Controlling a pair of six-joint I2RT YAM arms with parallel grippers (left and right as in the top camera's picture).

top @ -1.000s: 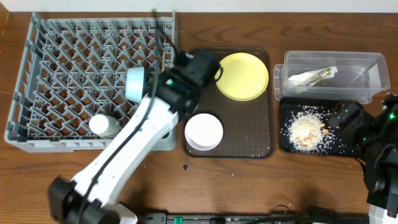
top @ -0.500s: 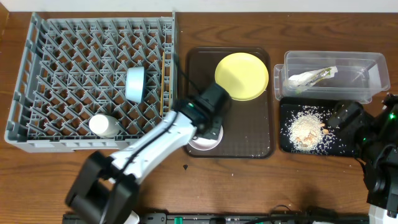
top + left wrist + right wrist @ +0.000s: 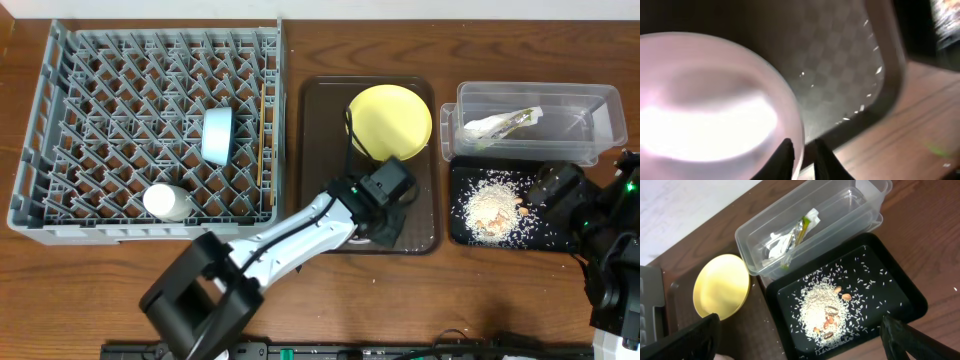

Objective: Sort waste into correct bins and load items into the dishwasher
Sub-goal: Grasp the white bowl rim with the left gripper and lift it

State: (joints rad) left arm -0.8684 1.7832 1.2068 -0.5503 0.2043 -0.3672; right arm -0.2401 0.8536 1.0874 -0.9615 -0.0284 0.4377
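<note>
My left gripper straddles the rim of the white bowl, one finger inside and one outside, closed narrowly on it. In the overhead view it is over the near right part of the brown tray and hides the bowl. The yellow plate lies at the tray's far end. The light blue bowl, white cup and chopsticks are in the grey rack. My right gripper is open and empty above the rice in the black tray.
The clear tub behind the black tray holds the snack wrapper and the tissue. The brown serving tray sits between the rack and the bins. A few rice grains lie on it.
My left arm has swung from the rack's right edge down to the white bowl and on toward the tray's near right corner. The right arm has not moved.
</note>
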